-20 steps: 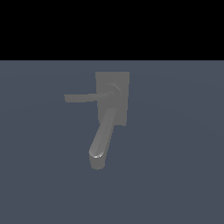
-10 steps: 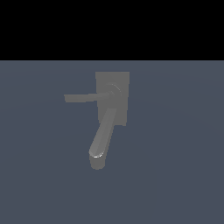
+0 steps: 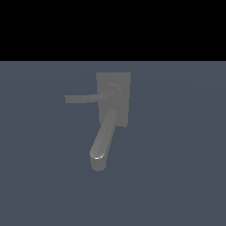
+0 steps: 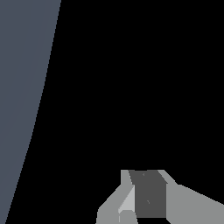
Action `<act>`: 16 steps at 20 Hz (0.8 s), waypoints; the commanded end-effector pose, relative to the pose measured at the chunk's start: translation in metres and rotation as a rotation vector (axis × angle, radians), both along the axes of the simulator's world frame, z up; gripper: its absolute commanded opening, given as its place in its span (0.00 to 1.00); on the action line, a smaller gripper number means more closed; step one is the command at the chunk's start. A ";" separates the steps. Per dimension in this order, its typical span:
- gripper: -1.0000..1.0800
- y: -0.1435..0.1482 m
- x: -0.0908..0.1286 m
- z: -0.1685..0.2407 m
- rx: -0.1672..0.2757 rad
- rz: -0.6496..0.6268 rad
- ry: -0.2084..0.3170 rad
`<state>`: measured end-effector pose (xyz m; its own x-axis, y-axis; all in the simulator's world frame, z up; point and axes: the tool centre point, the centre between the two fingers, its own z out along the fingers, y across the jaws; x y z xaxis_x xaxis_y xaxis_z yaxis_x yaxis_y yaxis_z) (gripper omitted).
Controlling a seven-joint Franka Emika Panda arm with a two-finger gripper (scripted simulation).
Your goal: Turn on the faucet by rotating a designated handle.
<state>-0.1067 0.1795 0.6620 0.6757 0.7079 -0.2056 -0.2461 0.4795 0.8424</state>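
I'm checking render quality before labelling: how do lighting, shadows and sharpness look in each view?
Exterior view: flat, dim light; the grey faucet is soft-edged, with one pale highlight at the spout tip and no clear cast shadow on the floor; the handle is low in contrast. Wrist view: mostly black, sharp flat-shaded gripper parts, no glare.

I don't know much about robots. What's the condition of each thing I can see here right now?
faucet: fixed on its back plate, nothing touching it, no water visible.
handle: sticking out sideways from the hub toward the exterior view's left, untouched.
spout: angled downward, away from the plate.
end effector: shows only in the wrist view, away from the faucet; open or shut cannot be told.
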 end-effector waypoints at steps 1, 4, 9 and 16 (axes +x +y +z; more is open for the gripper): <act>0.00 0.031 -0.005 -0.002 -0.071 0.051 -0.022; 0.00 0.067 -0.006 -0.015 -0.162 0.105 -0.031; 0.00 0.119 -0.001 -0.054 -0.319 0.178 -0.009; 0.00 0.164 0.023 -0.145 -0.538 0.242 0.097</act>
<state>-0.0896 0.3361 0.5386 0.4873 0.6452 -0.5884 -0.3424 0.7611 0.5509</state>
